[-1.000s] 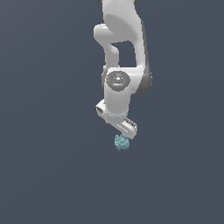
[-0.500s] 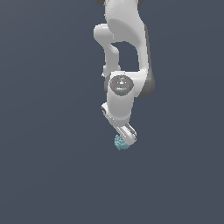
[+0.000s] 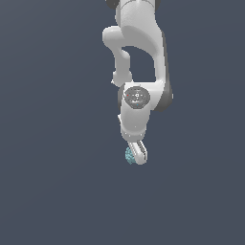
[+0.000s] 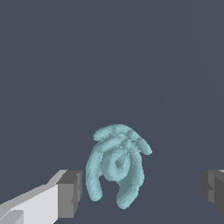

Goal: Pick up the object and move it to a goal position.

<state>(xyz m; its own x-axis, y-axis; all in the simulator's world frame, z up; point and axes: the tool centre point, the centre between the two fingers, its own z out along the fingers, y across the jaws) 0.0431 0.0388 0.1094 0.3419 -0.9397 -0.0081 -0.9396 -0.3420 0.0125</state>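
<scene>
The object is a small pale teal-blue lumpy blob with a rose-like surface. In the exterior view it (image 3: 129, 155) lies on the grey floor, partly hidden behind the white fingers (image 3: 139, 153) of my gripper (image 3: 136, 156). In the wrist view the object (image 4: 116, 164) sits between the two grey finger pads (image 4: 70, 192), with clear gaps on both sides. My gripper (image 4: 142, 190) is open and still above the object, not yet around it.
The white arm (image 3: 139, 52) reaches down from the top of the exterior view. Around it there is only the plain dark grey floor (image 3: 52, 182).
The gripper has come down and turned about its axis, but its fingers are still above the blob. The blob has not moved.
</scene>
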